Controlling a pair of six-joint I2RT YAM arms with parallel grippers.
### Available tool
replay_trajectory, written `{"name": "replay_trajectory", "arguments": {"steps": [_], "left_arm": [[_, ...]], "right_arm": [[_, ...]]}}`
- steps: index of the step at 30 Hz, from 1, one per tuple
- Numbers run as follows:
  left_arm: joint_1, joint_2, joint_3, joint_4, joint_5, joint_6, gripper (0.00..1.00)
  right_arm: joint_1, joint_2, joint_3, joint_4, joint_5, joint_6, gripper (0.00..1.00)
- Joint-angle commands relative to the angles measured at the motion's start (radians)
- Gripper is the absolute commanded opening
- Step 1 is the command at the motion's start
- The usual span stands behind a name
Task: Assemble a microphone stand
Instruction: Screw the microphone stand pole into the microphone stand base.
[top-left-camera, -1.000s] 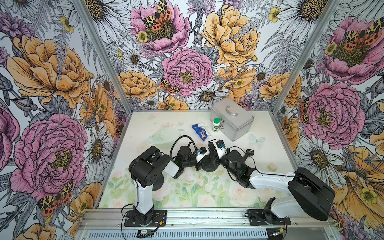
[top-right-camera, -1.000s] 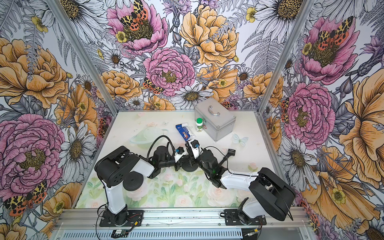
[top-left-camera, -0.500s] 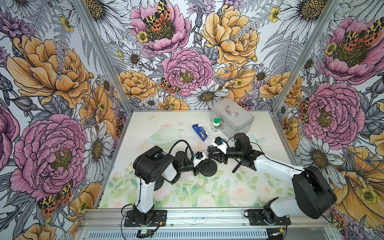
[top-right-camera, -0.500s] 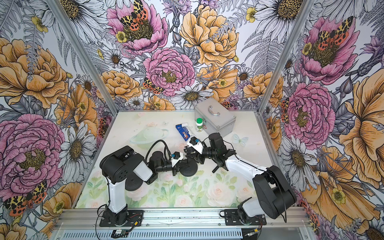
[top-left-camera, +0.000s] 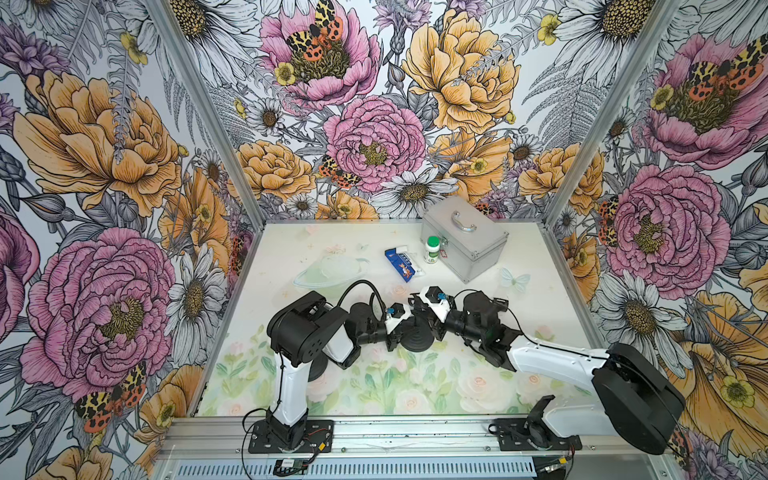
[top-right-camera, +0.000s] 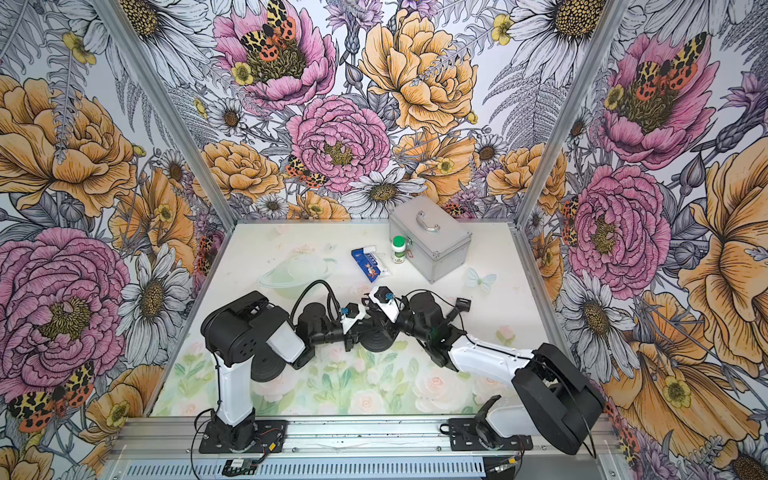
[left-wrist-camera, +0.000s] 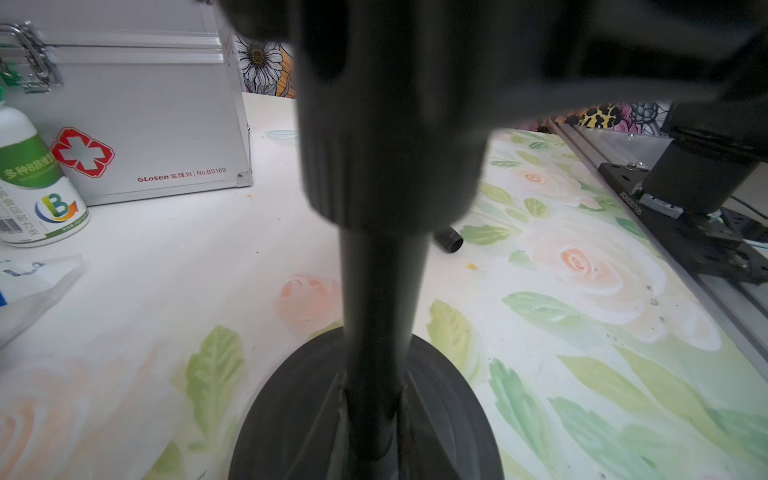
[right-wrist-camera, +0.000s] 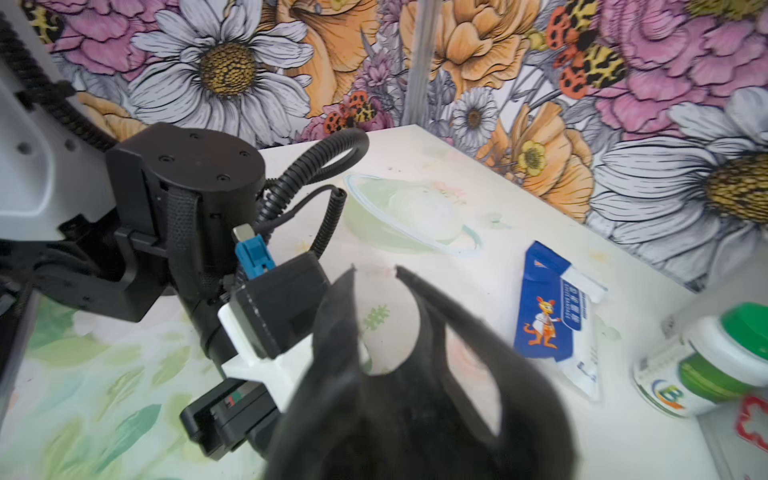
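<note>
Aluminium ribbed case (left-wrist-camera: 145, 104) reads "GLosen No.B0169" (red-cross sticker (left-wrist-camera: 82, 152)). The left gripper (top-left-camera: 400, 334) clamps the matte black stand pole (left-wrist-camera: 382, 291); whether the right gripper (top-left-camera: 429, 322) grips anything is unclear.

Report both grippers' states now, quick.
Left gripper: closed on the stand pole.
Right gripper: right at the mic clip, its jaws open only a little.

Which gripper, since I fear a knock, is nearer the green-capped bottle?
Right. The right gripper sits above the microphone stand on the side facing the green-capped bottle; the left gripper is at the stand's opposite side, farther from it.
</note>
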Motion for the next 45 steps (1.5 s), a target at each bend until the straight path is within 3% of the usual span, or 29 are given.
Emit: {"name": "replay_trajectory", "arguments": {"steps": [1, 3, 7, 8, 10, 13, 15, 19, 29, 33, 37, 38, 40, 43, 45], "left_arm": [[-0.020, -0.017, 0.024, -0.015, -0.018, 0.008, 0.22], [-0.023, -0.021, 0.033, -0.043, -0.019, 0.016, 0.22], [-0.028, -0.027, 0.042, -0.074, -0.025, 0.027, 0.20], [-0.029, -0.028, 0.040, -0.074, -0.026, 0.028, 0.18], [-0.029, -0.030, 0.038, -0.074, -0.023, 0.029, 0.14], [-0.026, -0.028, 0.039, -0.074, -0.019, 0.031, 0.13], [-0.026, -0.028, 0.038, -0.073, -0.018, 0.031, 0.13], [-0.025, -0.027, 0.036, -0.067, -0.015, 0.030, 0.12], [-0.021, -0.019, 0.032, -0.047, -0.012, 0.023, 0.12], [-0.023, -0.019, 0.034, -0.050, -0.011, 0.023, 0.12], [-0.021, -0.020, 0.035, -0.051, -0.011, 0.022, 0.14], [-0.022, -0.018, 0.035, -0.052, -0.011, 0.022, 0.15], [-0.020, -0.016, 0.037, -0.052, -0.011, 0.020, 0.19], [-0.020, -0.014, 0.040, -0.052, -0.009, 0.019, 0.21], [-0.020, -0.013, 0.042, -0.052, -0.008, 0.017, 0.21]], "right_arm": [[0.111, 0.042, -0.069, 0.076, 0.594, 0.145, 0.00], [0.154, 0.062, -0.050, 0.061, 0.596, 0.143, 0.00], [0.176, 0.099, 0.011, -0.031, 0.451, 0.037, 0.00], [0.175, 0.092, 0.017, -0.055, 0.424, 0.007, 0.06], [0.158, 0.056, 0.010, -0.093, 0.306, -0.087, 0.28], [0.073, -0.019, -0.013, -0.143, 0.035, -0.173, 0.46], [-0.007, -0.041, 0.008, -0.226, -0.165, -0.223, 0.47], [-0.120, -0.027, 0.075, -0.369, -0.383, -0.286, 0.49], [-0.261, 0.088, 0.248, -0.492, -0.670, -0.330, 0.49], [-0.270, 0.161, 0.309, -0.505, -0.738, -0.332, 0.37], [-0.266, 0.184, 0.311, -0.487, -0.671, -0.306, 0.14], [-0.265, 0.177, 0.288, -0.445, -0.618, -0.271, 0.07], [-0.251, 0.151, 0.210, -0.303, -0.468, -0.155, 0.01], [-0.185, 0.101, 0.050, -0.037, -0.058, 0.088, 0.00], [-0.079, 0.067, -0.040, 0.047, 0.327, 0.224, 0.00]]}}
